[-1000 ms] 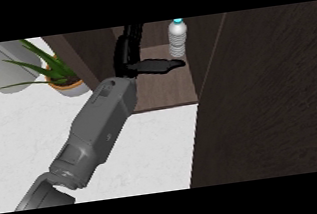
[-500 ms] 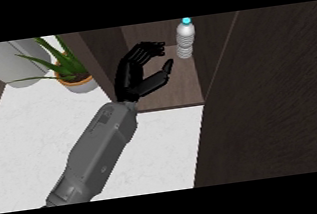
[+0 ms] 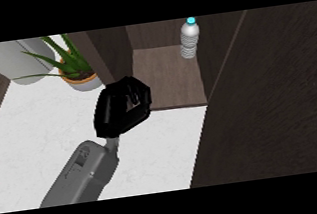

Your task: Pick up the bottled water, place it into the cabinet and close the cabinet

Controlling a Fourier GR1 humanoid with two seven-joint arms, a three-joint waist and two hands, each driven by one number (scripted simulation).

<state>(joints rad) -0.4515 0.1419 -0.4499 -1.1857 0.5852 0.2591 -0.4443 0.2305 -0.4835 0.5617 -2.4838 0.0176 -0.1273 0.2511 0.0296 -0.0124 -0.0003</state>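
Robot hand (image 3: 123,111), seemingly the left, hangs over the worktop (image 3: 25,146) at the cabinet (image 3: 165,78) mouth, fingers curled, holding nothing. Bottled water (image 3: 190,38) stands upright inside, well apart.

I have one view only, from my head, looking steeply down and forward at the cabinet (image 3: 176,76). The cabinet's open shelf lies at the top centre, its door (image 3: 273,104) near, filling the right side.
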